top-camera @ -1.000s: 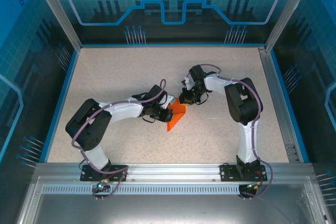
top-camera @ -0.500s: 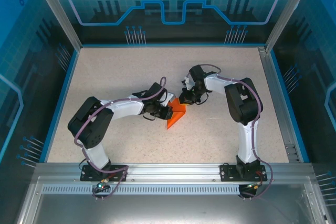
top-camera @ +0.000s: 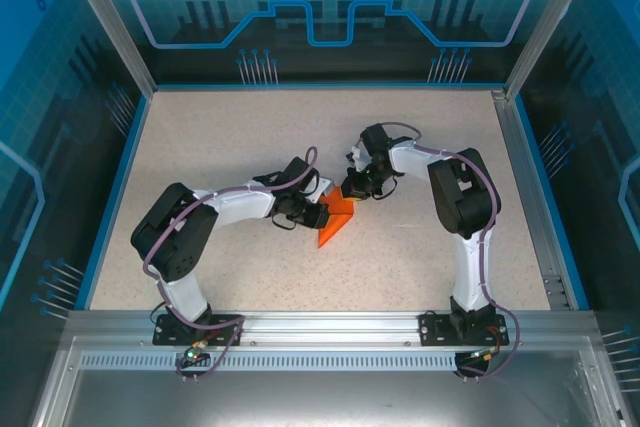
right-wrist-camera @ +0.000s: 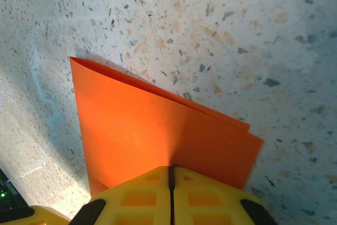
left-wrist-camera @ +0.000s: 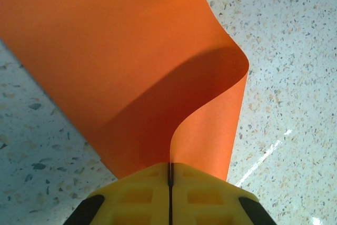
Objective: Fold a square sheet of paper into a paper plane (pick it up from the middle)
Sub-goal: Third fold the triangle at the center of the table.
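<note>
Top external: folded orange paper (top-camera: 335, 219) sits mid-worktop (top-camera: 230, 137), between the two arm tips. Can't tell if its lower point touches down.
Left wrist: left fingers (left-wrist-camera: 139, 191) clenched on the paper's edge, with the sheet curling away in an S-bend.
Right wrist: right fingers (right-wrist-camera: 202, 191) clenched on the doubled paper. Layers slightly offset, folded corner pointing up-left.

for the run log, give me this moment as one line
left fingers: shut on orange paper | right fingers: shut on same paper | paper: folded, one flap curling | stage: mid-fold, no plane yet
</note>
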